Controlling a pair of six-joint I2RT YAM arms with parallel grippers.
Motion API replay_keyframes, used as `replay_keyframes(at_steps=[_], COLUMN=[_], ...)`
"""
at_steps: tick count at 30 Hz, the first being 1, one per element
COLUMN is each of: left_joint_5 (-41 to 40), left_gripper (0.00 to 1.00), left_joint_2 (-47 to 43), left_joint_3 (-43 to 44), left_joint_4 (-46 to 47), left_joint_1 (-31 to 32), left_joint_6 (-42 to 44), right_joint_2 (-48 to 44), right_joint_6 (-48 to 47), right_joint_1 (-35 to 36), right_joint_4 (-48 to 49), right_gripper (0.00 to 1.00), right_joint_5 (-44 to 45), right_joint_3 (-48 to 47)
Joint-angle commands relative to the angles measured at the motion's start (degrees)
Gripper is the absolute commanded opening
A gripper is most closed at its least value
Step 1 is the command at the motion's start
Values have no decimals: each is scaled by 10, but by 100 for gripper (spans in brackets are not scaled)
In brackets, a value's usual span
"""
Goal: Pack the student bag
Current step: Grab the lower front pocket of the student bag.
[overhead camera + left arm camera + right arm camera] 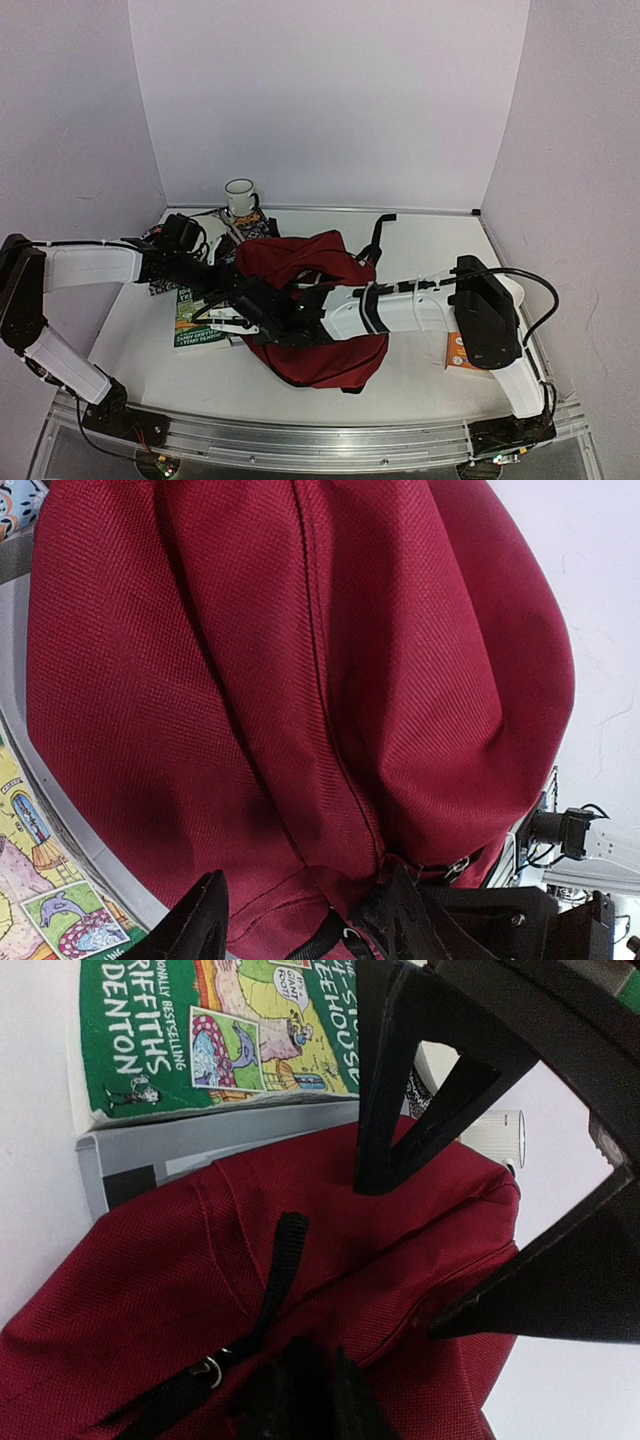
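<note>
On the white worktop [425, 250], about midway between the two arms, lies the student bag [330, 355], a dark red fabric backpack slumped on its side. A black strap [378, 238] rises at its far edge. Both arms reach in to the bag's left end, the right one stretched across the top of it.

From the right wrist, the right claw [400, 1260] has its two black fingers drawn close together over a ridge of the red fabric beside the zip seam, and it appears to pinch that ridge. The left claw [305, 880] stands with its fingers well apart, tips against the lower bulge of the bag. Red cloth and a bit of black webbing sit between the tips, but I cannot tell whether they press on it.

Just left of the bag a green book [192, 318] lies flat on a grey slab [150, 1145], whose near edge the bag overlaps. A white mug [240, 195] stands at the far left on a patterned book [255, 222]. An orange packet [457, 352] lies by the right arm, well apart from the bag.
</note>
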State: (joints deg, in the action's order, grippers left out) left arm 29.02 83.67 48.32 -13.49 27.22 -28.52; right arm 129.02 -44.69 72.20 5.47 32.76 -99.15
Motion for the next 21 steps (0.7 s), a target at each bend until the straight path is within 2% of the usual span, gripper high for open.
replay_keyframes(at_steps=[1,3,9,21], left_joint_5=[10,11,24,64], left_gripper=[55,55,56,57], left_joint_2=[-9,-13,-28,-29], left_joint_3=[-8,-9,-13,-18], left_joint_4=[22,23,30,74], left_joint_1=[0,0,2,14], left_joint_6=[-5,-8,-23,-68], right_joint_2=[-3,-16,-76,-191], right_joint_6=[24,46,140,370], right_joint_1=[3,3,3,2], right_joint_4=[-2,2,31,209], right_gripper=[5,0,0,0], right_joint_5=[16,14,-4,17], right_joint_3=[-21,-16,26,188])
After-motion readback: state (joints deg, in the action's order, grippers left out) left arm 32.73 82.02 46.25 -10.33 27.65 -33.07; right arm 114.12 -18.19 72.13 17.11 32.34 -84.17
